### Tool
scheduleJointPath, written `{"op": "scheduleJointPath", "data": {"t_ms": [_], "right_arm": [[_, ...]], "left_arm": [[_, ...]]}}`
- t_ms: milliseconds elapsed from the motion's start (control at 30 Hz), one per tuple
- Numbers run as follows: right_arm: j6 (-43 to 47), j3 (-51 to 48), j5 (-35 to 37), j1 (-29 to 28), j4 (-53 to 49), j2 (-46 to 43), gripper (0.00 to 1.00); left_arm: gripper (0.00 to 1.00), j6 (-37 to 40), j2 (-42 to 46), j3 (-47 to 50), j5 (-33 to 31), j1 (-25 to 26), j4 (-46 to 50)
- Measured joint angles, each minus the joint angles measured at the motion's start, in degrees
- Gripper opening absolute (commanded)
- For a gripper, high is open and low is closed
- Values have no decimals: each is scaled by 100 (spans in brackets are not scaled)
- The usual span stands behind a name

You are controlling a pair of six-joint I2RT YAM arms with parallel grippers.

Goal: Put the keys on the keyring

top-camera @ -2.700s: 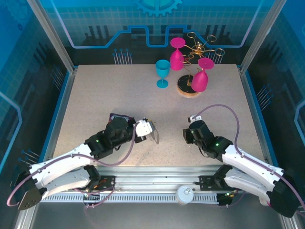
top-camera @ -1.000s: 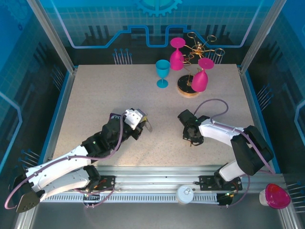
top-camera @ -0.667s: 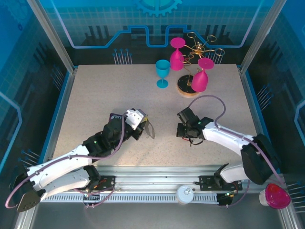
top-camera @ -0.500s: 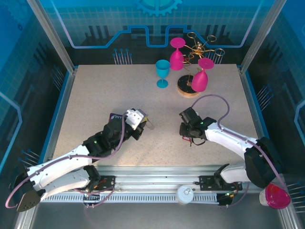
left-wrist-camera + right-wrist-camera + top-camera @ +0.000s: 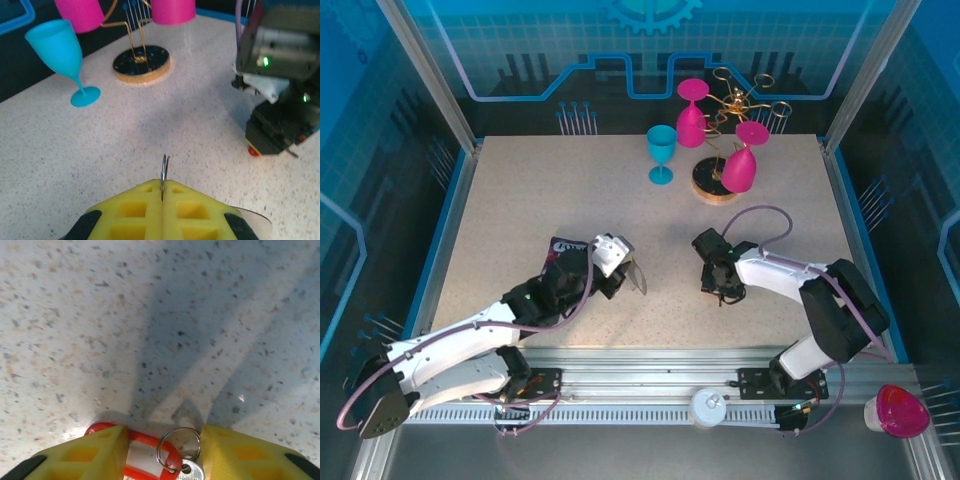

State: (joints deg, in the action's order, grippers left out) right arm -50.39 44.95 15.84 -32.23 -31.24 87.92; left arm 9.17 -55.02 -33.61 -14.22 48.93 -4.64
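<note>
Fingers (image 5: 135,200) of the left gripper (image 5: 162,187) are blocky yellow pads with square hollows, pressed flat together and pinching a thin silver wire ring (image 5: 164,171) that stands edge-on above them. From the top camera that gripper (image 5: 623,268) carries the keyring (image 5: 637,277), a dark grey oval loop hanging just off its tip over the speckled, stone-patterned table (image 5: 520,200). The right gripper (image 5: 162,450) has the same yellow pads (image 5: 95,452) standing partly apart and low over the table, holding nothing. Between them lie the keys (image 5: 145,450) – a glossy red plastic tag with rounded ends and a pale insert, a small round wire ring, and a bit of flat silver key. One end of the tag runs behind a pad, and whether either pad touches it I cannot tell. From above, the right gripper (image 5: 720,283) sits right of the keyring and apart from it. A crumpled purple snack packet (image 5: 563,250) lies by the left wrist. At the far edge stand a smooth teal plastic goblet (image 5: 661,153) and a gold wire glass rack (image 5: 717,185) on a round disc base, holding pink goblets. Compared with half a second ago, the grey loop hangs out further from the left gripper – and the right arm's elbow has folded in closer, while its gripper sits over nearly the same spot.
</note>
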Motion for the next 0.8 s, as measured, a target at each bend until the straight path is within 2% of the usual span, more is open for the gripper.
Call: {"op": "scheduleJointPath", "data": {"t_ms": [100, 333, 567, 800], "right_arm": [[-17, 85, -22, -11, 85, 81, 19], [334, 256, -76, -262, 149, 35, 7], [876, 2, -284, -295, 306, -841, 0], [1189, -807, -605, -48, 343, -1451, 0]], "left_arm": [[0, 166, -129, 131, 142, 0, 4], [0, 636, -330, 162, 560, 0, 26], [0, 990, -461, 160, 772, 0, 125], [0, 1086, -461, 162, 1014, 0, 129]]}}
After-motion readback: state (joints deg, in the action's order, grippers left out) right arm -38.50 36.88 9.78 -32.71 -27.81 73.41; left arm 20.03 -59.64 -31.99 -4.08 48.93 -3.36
